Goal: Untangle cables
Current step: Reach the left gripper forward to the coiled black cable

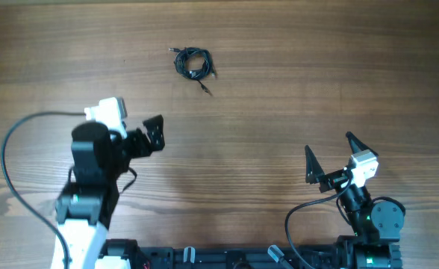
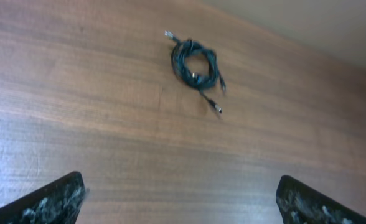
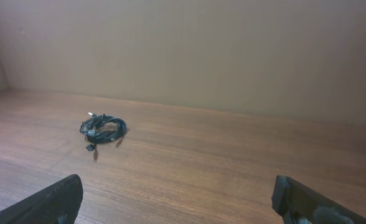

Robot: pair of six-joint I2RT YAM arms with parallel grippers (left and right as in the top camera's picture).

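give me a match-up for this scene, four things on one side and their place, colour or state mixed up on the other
Column one
1. cables
2. left end effector
3. right end effector
4. table

Column two
A. open, low on the right of the overhead view
B. black, bunched in a small coil on the far part of the wood
C. open, left of centre, the nearer one to the coil
D. brown, wood grain

Pairs: 1-B, 2-C, 3-A, 4-D
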